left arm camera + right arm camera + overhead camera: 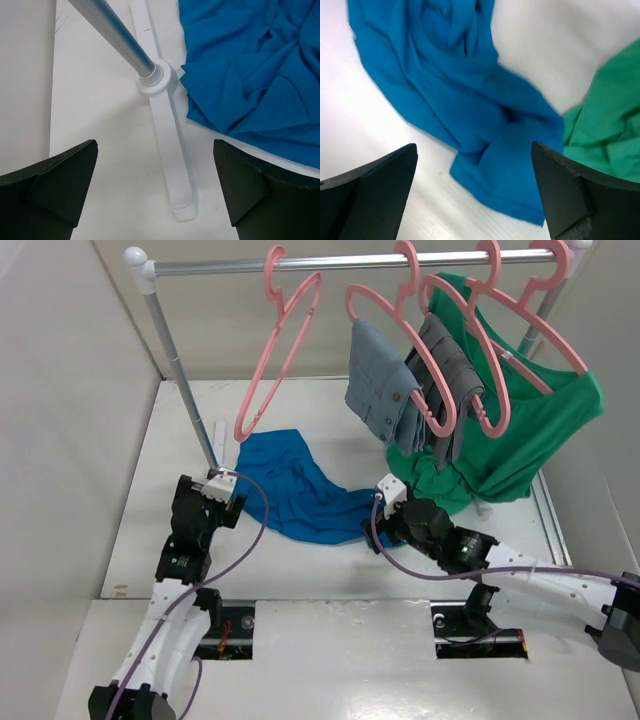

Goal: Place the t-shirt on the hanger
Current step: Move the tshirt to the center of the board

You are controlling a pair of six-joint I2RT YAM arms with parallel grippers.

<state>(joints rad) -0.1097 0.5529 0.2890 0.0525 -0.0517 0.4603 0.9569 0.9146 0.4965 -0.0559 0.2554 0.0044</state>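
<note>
The blue t-shirt (pixel 300 490) lies crumpled on the white table under the rack. It also shows in the left wrist view (pixel 250 70) and in the right wrist view (pixel 470 100). The empty pink hanger (pixel 275 355) hangs on the rail at the left. My left gripper (pixel 222 486) is open and empty, by the rack's left post and left of the shirt (pixel 155 170). My right gripper (pixel 384 508) is open and empty, just above the shirt's right end (pixel 475 175).
The metal rail (pixel 350 262) carries more pink hangers with grey folded garments (pixel 400 390) and a green shirt (pixel 520 430). The rack's left post (pixel 185 390) stands on a white foot bar (pixel 167 145). White walls close in at left and right.
</note>
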